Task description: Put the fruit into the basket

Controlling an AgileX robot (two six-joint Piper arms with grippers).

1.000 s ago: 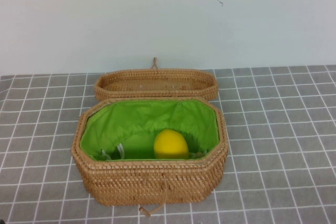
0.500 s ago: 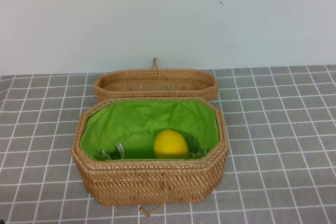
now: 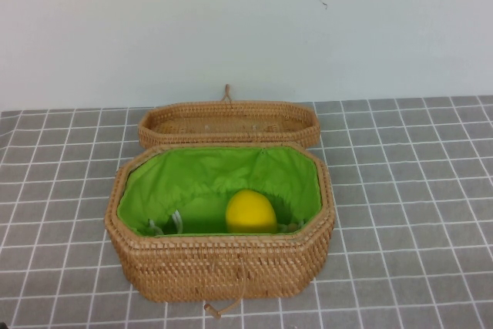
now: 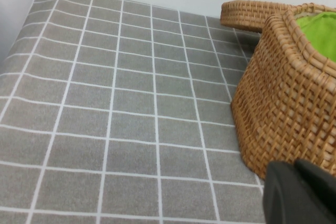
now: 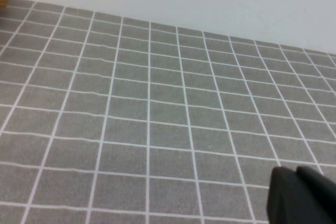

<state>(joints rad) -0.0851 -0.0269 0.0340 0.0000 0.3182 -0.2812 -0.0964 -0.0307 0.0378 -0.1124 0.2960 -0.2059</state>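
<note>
The yellow lemon (image 3: pixel 250 211) lies inside the tan wicker basket (image 3: pixel 223 263), on its green lining, near the front wall. The basket stands in the middle of the table. Neither arm shows in the high view. In the left wrist view my left gripper (image 4: pixel 294 169) is shut and empty, low beside the basket's outer wall (image 4: pixel 289 103). In the right wrist view my right gripper (image 5: pixel 295 176) is shut and empty over bare table, away from the basket.
The shallow unlined wicker lid (image 3: pixel 229 121) lies just behind the basket, touching its back rim; it also shows in the left wrist view (image 4: pixel 247 14). A grey cloth with a white grid (image 3: pixel 400 190) covers the table. A pale wall stands behind.
</note>
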